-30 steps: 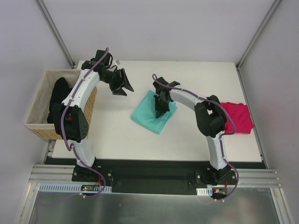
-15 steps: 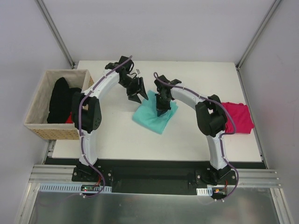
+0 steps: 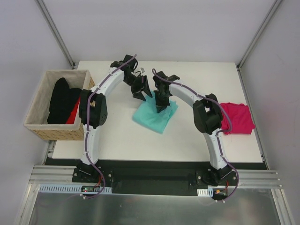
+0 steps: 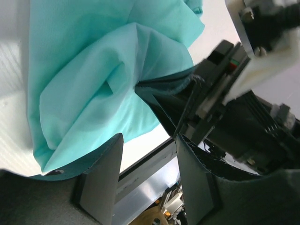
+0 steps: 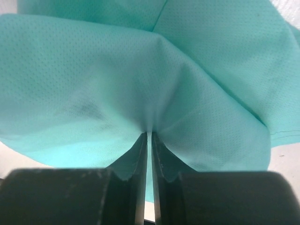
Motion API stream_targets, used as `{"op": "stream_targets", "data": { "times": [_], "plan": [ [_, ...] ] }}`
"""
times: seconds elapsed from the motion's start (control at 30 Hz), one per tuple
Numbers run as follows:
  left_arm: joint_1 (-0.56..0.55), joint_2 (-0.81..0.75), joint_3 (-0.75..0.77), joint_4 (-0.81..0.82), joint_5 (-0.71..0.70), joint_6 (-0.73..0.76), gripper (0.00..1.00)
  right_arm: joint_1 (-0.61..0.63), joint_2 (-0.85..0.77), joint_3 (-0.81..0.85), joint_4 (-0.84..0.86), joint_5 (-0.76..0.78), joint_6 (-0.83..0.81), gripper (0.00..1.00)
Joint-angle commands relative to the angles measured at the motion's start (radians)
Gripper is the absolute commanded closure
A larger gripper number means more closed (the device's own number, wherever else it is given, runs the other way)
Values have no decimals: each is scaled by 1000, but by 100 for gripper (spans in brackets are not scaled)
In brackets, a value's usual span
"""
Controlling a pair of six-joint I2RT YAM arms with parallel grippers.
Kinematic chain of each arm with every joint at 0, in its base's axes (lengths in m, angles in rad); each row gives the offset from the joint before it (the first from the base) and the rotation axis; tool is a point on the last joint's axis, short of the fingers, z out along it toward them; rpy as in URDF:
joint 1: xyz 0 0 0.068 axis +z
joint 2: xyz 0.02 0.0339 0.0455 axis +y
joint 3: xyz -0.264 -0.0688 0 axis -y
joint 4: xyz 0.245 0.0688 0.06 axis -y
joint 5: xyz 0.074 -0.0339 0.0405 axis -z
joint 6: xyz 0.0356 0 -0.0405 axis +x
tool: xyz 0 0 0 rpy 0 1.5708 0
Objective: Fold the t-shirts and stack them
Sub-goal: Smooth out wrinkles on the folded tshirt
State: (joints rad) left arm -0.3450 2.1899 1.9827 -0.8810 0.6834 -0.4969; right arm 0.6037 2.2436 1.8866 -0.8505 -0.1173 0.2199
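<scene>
Left claw nearer teal t-shirt; table

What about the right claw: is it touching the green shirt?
Touching. The right wrist view shows the right claw with its two fingers almost closed on a fold of the green shirt, and the cloth puckers into their tips.

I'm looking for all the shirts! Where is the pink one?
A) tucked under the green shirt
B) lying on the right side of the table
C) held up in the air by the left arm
B: the pink shirt lies flat at the right edge of the table, well apart from the green shirt in the middle.
</scene>
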Motion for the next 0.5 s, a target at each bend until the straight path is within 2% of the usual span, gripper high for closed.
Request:
{"op": "stream_targets", "data": {
  "times": [0.0,0.47],
  "plan": [
    [3,59,83,-27,56,23,51,-1,-67,31,-62,53,-20,89],
    [1,225,197,-26,93,24,51,10,-211,-18,-122,111,-22,89]
  ]
}}
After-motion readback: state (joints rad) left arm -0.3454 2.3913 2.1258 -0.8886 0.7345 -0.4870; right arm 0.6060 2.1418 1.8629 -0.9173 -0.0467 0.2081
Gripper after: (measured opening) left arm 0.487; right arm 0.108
